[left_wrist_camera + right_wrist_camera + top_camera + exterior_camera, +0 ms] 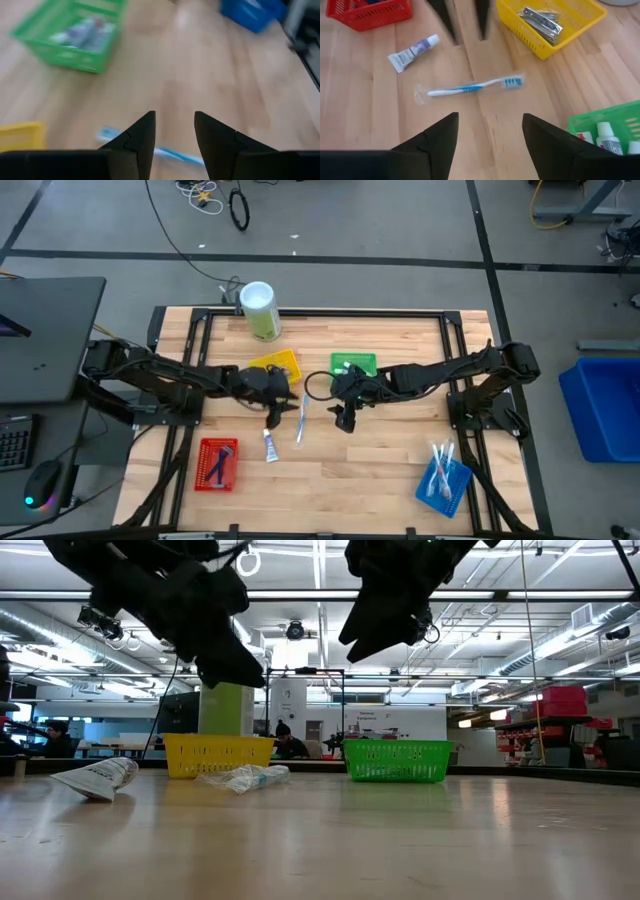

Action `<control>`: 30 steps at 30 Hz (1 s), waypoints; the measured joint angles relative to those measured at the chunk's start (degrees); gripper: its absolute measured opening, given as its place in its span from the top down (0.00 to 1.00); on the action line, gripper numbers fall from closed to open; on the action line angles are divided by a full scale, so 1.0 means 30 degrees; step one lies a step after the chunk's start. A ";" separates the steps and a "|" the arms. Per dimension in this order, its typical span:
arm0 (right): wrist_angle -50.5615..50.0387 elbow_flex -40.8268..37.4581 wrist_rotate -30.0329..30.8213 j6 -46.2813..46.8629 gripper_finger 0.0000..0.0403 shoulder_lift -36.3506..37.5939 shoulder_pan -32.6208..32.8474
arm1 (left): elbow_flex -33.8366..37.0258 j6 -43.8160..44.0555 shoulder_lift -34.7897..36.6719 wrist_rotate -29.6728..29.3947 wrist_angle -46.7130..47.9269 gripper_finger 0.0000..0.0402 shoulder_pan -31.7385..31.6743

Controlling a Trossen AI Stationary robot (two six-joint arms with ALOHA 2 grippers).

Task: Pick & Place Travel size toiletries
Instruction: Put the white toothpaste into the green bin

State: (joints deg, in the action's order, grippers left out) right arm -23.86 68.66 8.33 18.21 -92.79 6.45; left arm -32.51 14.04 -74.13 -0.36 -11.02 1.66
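A blue-and-white toothbrush in a clear wrapper (470,88) lies flat on the table mid-way between both grippers; it also shows in the high view (301,420) and low view (245,778). A small white tube (412,51) lies near it, toward the red basket (269,445). My left gripper (275,415) hovers open above the table beside the toothbrush (170,154). My right gripper (487,135) is open too, raised on the toothbrush's other side (345,420). Both hang clear of the table in the low view, left gripper (225,665), right gripper (385,625).
Yellow basket with metal items (550,22) and green basket with small bottles (354,365) stand at the far middle. A red basket (217,463) sits near left, a blue basket with toothbrushes (443,480) near right. A green white-lidded canister (259,310) stands at the far edge.
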 joint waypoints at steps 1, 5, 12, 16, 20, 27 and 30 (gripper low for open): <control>-0.0003 0.0000 0.0002 0.0000 0.44 0.0000 0.0051 | 0.0000 -0.0627 0.0000 0.0185 0.0156 0.64 0.0396; -0.0036 0.0000 0.0003 -0.0002 0.46 0.0000 0.0191 | 0.0000 -0.3065 0.0000 0.0437 0.1184 0.64 0.2065; -0.0029 0.0000 0.0009 -0.0003 0.50 0.0000 0.0361 | 0.0000 -0.3927 0.0000 -0.0280 0.5286 0.61 0.4925; 0.0044 0.0000 0.0002 0.0141 0.52 0.0000 0.0390 | 0.0000 -0.4803 0.0000 -0.1183 0.7691 0.58 0.6223; 0.0044 0.0000 -0.0001 0.0495 0.53 0.0000 0.0425 | 0.0000 -0.6334 0.0000 -0.1829 0.8638 0.53 0.6983; 0.0127 0.0000 0.0001 0.0638 0.53 0.0000 0.0755 | 0.0000 -0.8389 -0.0007 -0.1966 0.8167 0.43 0.6829; 0.0338 0.0000 0.0003 0.0638 0.53 0.0000 0.0925 | 0.0002 -0.8451 -0.0591 -0.1391 0.7820 0.40 0.6669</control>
State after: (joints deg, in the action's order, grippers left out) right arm -22.84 68.66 8.34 20.12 -92.79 9.22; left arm -32.51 -11.31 -75.90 -4.53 12.44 21.67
